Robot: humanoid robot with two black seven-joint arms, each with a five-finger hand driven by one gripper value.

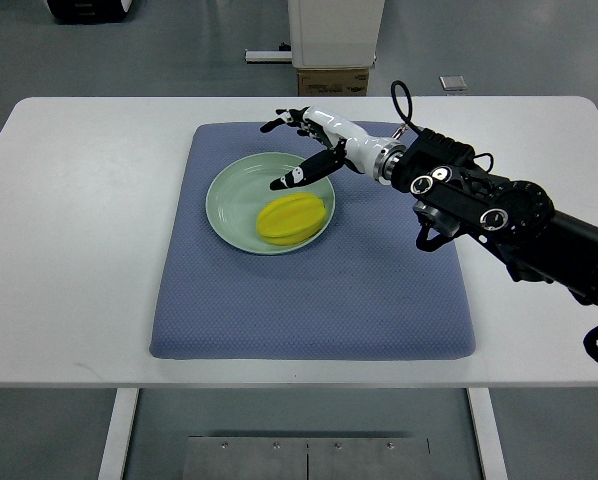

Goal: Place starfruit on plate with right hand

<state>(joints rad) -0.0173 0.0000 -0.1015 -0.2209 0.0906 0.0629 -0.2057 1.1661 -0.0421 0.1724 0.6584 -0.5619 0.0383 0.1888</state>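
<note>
Looking down at your table, you have the starfruit lying inside the pale green plate, toward its right and near side, with its yellow ridges running roughly left to right. That plate sits on the far half of a blue-grey mat, which covers the middle of the white tabletop. Your right hand reaches in from the right edge on a black arm and hovers over the plate's far right rim, just beyond the fruit. Its fingers are spread and relaxed, holding nothing: the thumb points down toward the plate's middle, close to the starfruit, while the others fan out to the left over the mat's far edge. You can see a gap between the dark thumb tip and the fruit. Behind the table stands a white post above a cardboard box on the grey floor.
</note>
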